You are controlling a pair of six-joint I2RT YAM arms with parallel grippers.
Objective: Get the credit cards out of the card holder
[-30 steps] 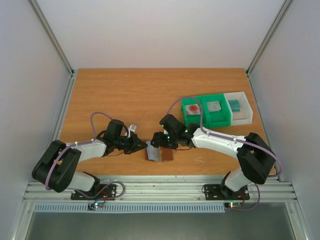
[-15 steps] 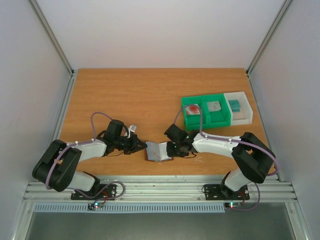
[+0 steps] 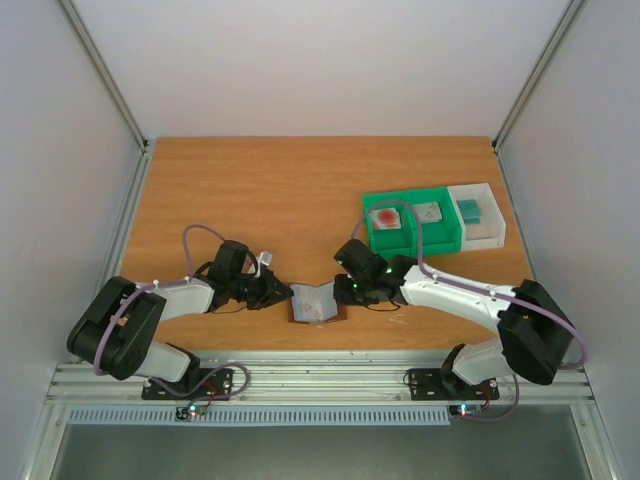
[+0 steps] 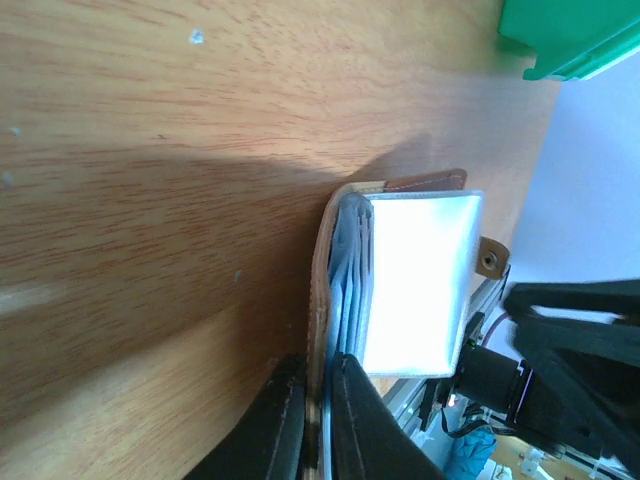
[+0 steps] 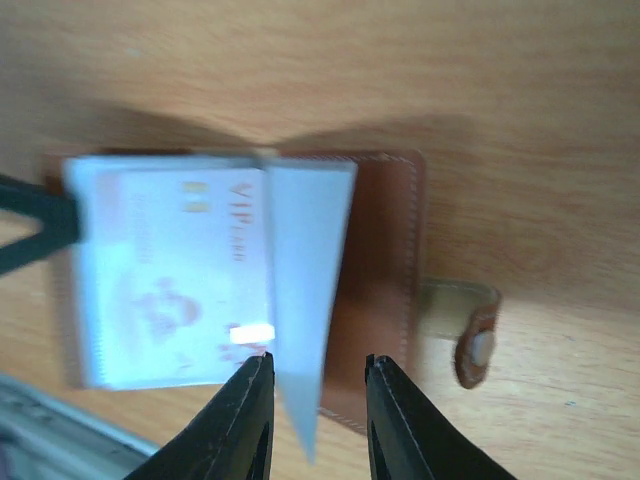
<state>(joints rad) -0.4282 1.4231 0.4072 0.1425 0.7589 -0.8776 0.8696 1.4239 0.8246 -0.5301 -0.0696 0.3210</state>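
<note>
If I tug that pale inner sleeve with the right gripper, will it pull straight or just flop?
Probably flop: the sleeve looks thin and stands bent up off the card holder between the fingers of the right gripper. The holder seems light and would likely slide on the smooth table, were the left gripper not pinching its edge.

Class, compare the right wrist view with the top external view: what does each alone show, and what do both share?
Only the right wrist view: VIP lettering on a pale card inside the card holder, and its closing tab. Only the top external view: the green bins and white bin holding three credit cards. Both: the open card holder on the wooden table, with the right gripper at it.
</note>
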